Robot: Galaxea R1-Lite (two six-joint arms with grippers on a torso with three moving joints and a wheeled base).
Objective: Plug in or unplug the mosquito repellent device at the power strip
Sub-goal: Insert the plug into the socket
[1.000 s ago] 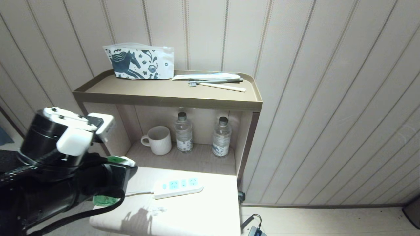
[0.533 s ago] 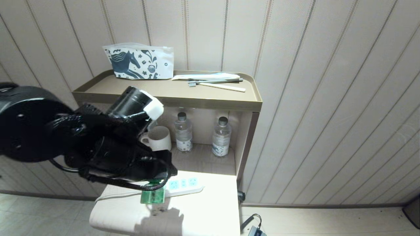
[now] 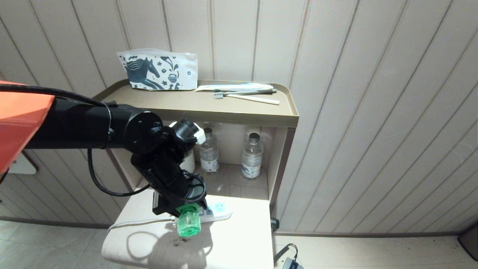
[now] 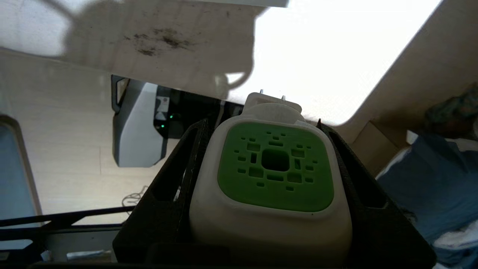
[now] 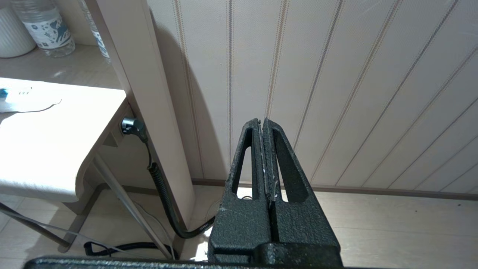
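- Left claw (image 3: 183, 213), lower centre-left of the head view: clamped on the mosquito repellent device (image 3: 188, 223), held above the table (image 3: 242, 239).
- Power strip (image 3: 218, 211): on the table, just behind the device.
- Right claw (image 5: 264, 127): fingers together, empty.

device held over the power strip

the black left end effector (image 3: 183, 209) grips the small white-and-green plastic mosquito repellent device (image 3: 188, 222), its translucent green bottle facing the camera, just above the long white power strip (image 3: 213, 213) with light-blue sockets lying on the pale bench (image 3: 242, 239). behind, two clear water bottles (image 3: 251, 157) stand in the shelf recess.
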